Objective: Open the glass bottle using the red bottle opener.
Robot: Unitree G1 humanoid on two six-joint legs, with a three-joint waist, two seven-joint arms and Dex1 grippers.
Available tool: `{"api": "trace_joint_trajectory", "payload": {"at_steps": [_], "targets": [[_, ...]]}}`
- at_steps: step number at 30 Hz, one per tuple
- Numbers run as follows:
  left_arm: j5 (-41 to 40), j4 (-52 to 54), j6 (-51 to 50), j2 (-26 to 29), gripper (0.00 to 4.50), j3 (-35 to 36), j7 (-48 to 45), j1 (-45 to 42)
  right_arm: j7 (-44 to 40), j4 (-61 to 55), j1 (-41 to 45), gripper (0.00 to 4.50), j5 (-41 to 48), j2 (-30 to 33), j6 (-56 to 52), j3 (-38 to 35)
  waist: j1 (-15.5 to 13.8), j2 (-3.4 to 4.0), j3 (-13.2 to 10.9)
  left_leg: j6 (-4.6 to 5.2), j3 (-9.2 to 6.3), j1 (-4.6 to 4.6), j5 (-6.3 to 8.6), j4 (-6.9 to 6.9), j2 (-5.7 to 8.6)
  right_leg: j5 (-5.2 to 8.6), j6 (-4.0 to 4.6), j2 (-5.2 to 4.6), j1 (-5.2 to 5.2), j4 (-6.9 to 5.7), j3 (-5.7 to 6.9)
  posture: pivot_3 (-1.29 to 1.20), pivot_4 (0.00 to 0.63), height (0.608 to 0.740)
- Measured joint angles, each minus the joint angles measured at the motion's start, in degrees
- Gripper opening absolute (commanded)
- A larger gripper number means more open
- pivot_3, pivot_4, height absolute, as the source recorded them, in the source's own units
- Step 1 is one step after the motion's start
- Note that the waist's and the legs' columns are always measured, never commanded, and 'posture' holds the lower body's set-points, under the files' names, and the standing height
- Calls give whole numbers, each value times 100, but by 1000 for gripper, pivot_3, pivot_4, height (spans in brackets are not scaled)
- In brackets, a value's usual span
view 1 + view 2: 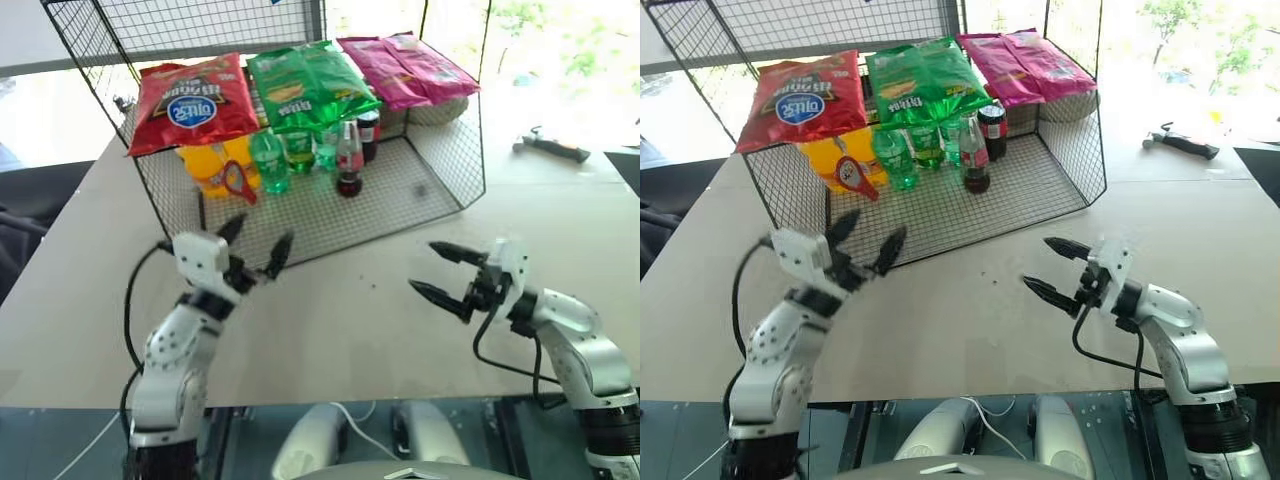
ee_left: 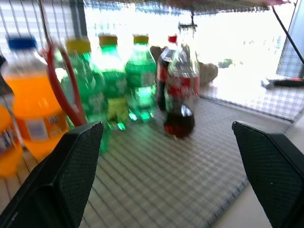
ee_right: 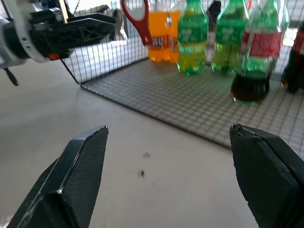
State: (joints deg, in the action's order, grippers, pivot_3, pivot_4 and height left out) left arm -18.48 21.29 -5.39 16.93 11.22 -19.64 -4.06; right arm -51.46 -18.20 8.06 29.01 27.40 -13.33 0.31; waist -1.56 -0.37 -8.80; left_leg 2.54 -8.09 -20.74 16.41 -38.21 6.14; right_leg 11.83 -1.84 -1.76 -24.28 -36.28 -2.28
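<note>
Standing upright on the wire shelf (image 1: 420,195) at 12 o'clock, the glass bottle (image 1: 348,160) looks rigid, slippery and breakable, best gripped around its labelled body. The light, stiff red bottle opener (image 1: 237,181) hangs at 11 o'clock; take it by the handle, while the left gripper (image 1: 257,245) and the right gripper (image 1: 437,272) hold their fingers wide and empty.

A wire basket (image 1: 440,190) sits on the worktop (image 1: 350,320). Inside, the glass bottle (image 1: 348,160) stands in front of the row of bottles (image 1: 285,158) — the red bottle opener (image 1: 236,183) hangs on the basket's left. Snack bags (image 1: 300,85) lie on top; both grippers — left gripper (image 1: 256,247), right gripper (image 1: 436,272) — hover before the basket.
</note>
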Motion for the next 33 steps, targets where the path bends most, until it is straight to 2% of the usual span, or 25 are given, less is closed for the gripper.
{"api": "trace_joint_trajectory", "payload": {"at_steps": [7,19,22,24,26,27,30,33], "targets": [[613,-432,165,-103,4500,178,807,-467,247,-199,161,4092,72,-10,-283,-3,-29,-2,0,0,-3,-1,-1,1,0,0,0,1,0,3,5,0,150,735],[862,-1748,485,-61,4500,172,831,-1351,321,-204,210,4092,50,-11,-290,-3,-55,-2,0,0,-3,-1,-1,0,1,-1,0,1,-1,3,5,0,150,735],[864,-1963,570,-53,3727,171,731,-1437,327,-204,210,4133,44,-17,-279,-2,-57,-2,0,0,-3,-2,-1,0,1,-1,0,1,-1,3,6,0,150,735],[859,-2048,599,-52,2798,171,685,-1472,330,-204,209,4133,39,-21,-270,-2,-57,-2,0,0,-3,-2,-1,0,1,-1,0,1,-1,2,5,0,150,735],[854,-2099,632,-47,2276,169,652,-1504,334,-204,209,4133,33,-26,-262,-2,-57,-2,0,0,-3,-2,-1,0,1,-1,-1,1,-1,2,5,0,150,735],[855,-2104,648,-43,1568,169,630,-1513,335,-204,209,4133,31,-26,-261,-2,-56,-2,0,0,-3,-2,-1,0,1,-1,0,1,-1,2,5,0,150,735],[859,-2105,696,-43,91,169,621,-1514,334,-204,208,4133,25,-26,-257,-2,-56,-2,0,0,-3,-2,-1,0,1,-1,0,1,-1,2,6,0,150,735],[879,-2104,709,-44,39,167,620,-1489,329,-204,208,4133,14,-26,-252,-2,-55,-2,0,0,-3,-1,-1,0,1,-1,-1,1,-1,2,5,0,150,735]]}}
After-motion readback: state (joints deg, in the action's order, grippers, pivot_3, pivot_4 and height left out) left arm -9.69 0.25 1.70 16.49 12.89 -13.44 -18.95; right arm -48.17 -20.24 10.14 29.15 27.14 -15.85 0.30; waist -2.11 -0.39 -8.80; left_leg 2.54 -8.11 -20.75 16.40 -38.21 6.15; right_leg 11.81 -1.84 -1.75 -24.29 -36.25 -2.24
